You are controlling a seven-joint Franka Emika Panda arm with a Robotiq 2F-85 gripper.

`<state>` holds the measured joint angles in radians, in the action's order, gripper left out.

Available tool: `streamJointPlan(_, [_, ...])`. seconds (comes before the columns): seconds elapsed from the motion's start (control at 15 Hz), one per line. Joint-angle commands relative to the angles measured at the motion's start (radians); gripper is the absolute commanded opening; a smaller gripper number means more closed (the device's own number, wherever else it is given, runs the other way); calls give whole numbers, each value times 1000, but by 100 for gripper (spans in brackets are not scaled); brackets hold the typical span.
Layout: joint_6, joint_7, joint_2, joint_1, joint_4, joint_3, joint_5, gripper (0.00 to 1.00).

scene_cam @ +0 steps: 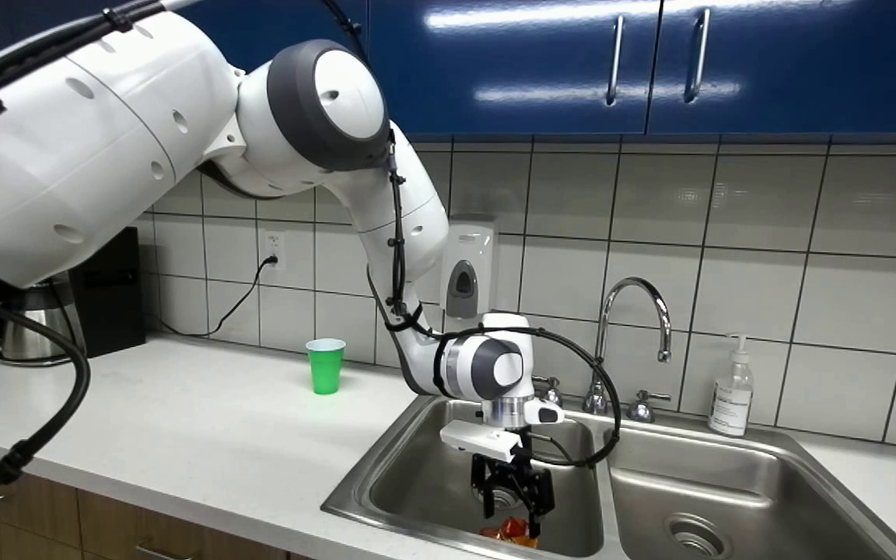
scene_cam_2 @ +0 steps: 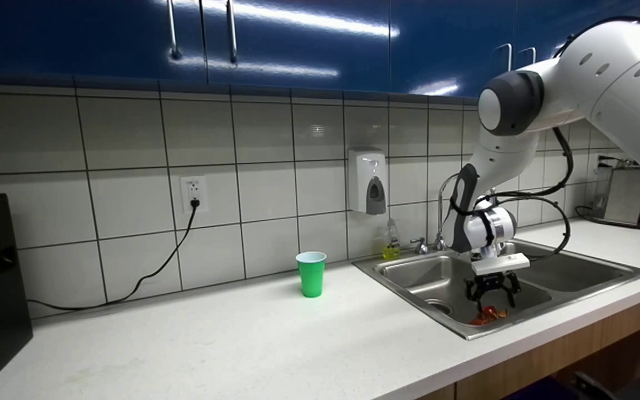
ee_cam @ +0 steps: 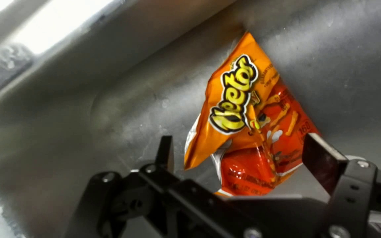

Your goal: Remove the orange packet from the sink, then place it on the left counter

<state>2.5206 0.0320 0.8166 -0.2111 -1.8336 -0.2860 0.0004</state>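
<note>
Black two-finger gripper hangs in the counter-side basin of the stainless steel double-basin sink, jaws spread wide, nothing held. Target, the crinkled shiny orange snack packet, lies on that basin's floor toward the sink's front wall. My read: lining up the grasp.

Risks:
- Wrist view: one pad overlaps the packet's edge, contact unclear. Going lower could pin or shove it instead of straddling it.
- Loose, low film: closing too high likely skims it or catches one fold, then slips on lift.
- Sink wall close by: a finger could hit steel before pads get deep enough.
- Low carry to the long grey-white smooth countertop left of the sink: packet drags on the sink's rim.
- Tapered green cup stands on that side of the sink; sloppy swing could tip it.
</note>
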Motion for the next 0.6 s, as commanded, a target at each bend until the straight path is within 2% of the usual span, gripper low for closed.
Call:
streamJointPlan(0.0, [4,36,21,3,29,-3,-30,100])
streamJointPlan(0.53, [13,42,55,19,53,-4,-35,100])
